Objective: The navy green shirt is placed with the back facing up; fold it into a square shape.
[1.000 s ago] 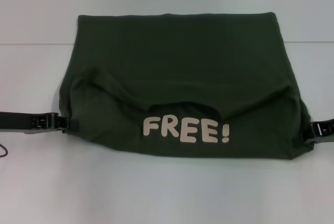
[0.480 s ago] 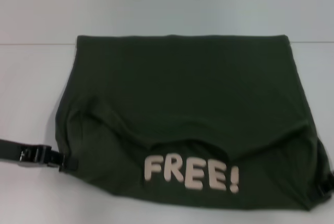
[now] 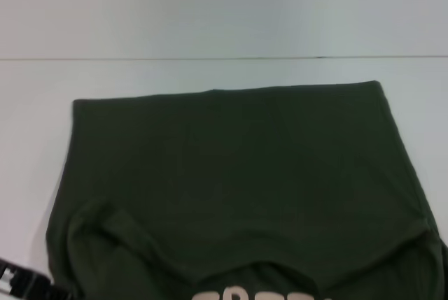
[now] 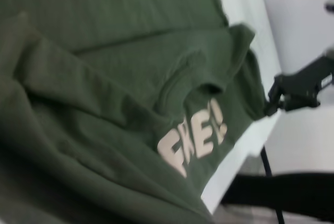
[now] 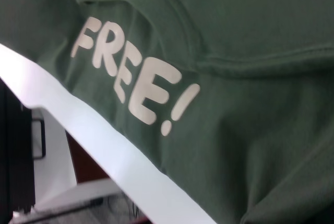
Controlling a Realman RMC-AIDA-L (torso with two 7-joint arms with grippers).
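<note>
The navy green shirt (image 3: 238, 174) lies on the white table (image 3: 210, 27), its far fold edge straight across and its near part running out of the head view. The folded-over near flap shows the top of the cream "FREE!" lettering (image 3: 259, 294), seen whole in the wrist views (image 4: 193, 140) (image 5: 130, 83). My left gripper (image 3: 43, 289) sits at the shirt's left edge in the bottom left corner, shut on the cloth. My right gripper (image 4: 271, 106), seen from the left wrist, pinches the opposite corner of the shirt (image 4: 104, 78) near the table's front edge.
The table's front edge (image 5: 88, 130) runs close beside the lettering on the shirt (image 5: 250, 36), with dark floor and furniture below it. A black cable (image 4: 269, 172) hangs under the right arm. A thin seam (image 3: 210, 57) crosses the table behind the shirt.
Over the last second the shirt has slid toward me with both grippers at its sides. The lettering and both grippers have moved down to or past the head view's lower edge.
</note>
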